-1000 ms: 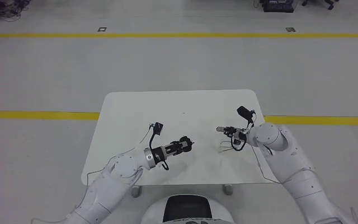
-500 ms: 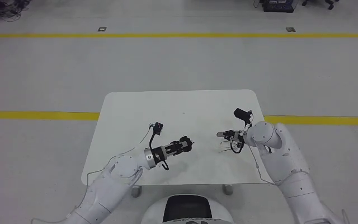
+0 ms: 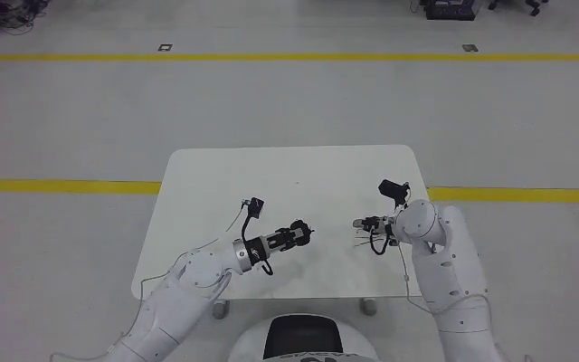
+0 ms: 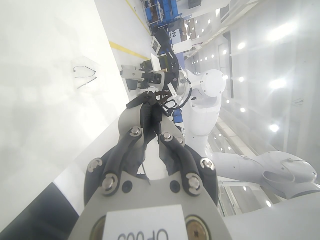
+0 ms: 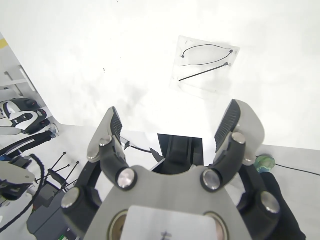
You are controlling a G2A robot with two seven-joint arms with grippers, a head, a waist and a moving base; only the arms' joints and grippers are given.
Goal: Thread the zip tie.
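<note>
Pinches a thin black zip tie (image 4: 144, 170) in the left claw (image 3: 306, 233), fingers closed tight on it, above the front middle of the white desk (image 3: 271, 172). Keeps no grip with the right claw (image 5: 175, 108): spread wide and empty, pointing mostly down, near a clear sheet (image 5: 197, 86) on the desk. Bearing more loose ties (image 5: 202, 71), that sheet.

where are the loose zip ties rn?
The zip ties lie on a clear sheet on the table, on the robot's right side, just ahead of the open right gripper.
</note>
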